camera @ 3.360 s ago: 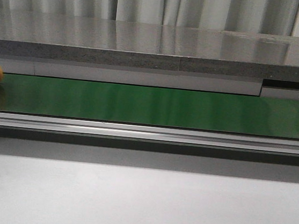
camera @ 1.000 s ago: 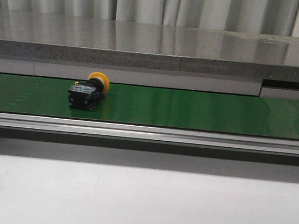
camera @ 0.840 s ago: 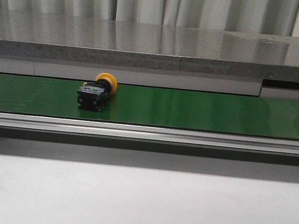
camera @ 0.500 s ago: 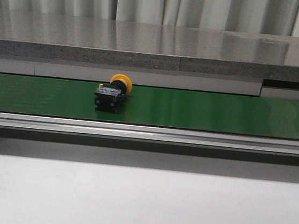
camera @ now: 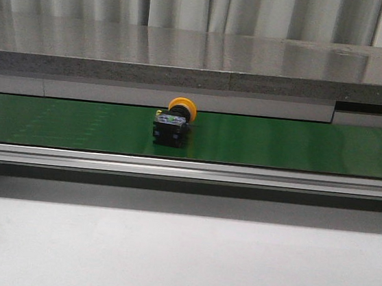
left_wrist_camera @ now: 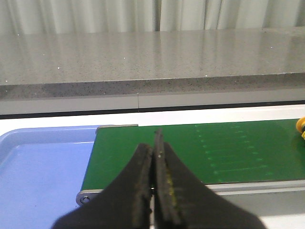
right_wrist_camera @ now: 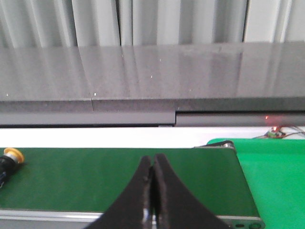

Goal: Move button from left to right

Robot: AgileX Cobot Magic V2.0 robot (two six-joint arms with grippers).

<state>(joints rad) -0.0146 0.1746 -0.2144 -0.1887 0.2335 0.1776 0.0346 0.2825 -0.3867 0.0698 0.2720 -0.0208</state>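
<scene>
Carried rightward from the frame's left edge, the button [camera: 172,123] now lies on its side just left of centre on the green belt [camera: 301,145], left gripper [left_wrist_camera: 153,157] and right gripper [right_wrist_camera: 152,174] both pressed closed, empty, a blue tray [left_wrist_camera: 33,162] beside the belt's end.

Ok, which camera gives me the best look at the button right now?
Front view: the button lies whole on the green belt, yellow head and black body visible. Both wrist views catch only part of it at the picture edge.
</scene>
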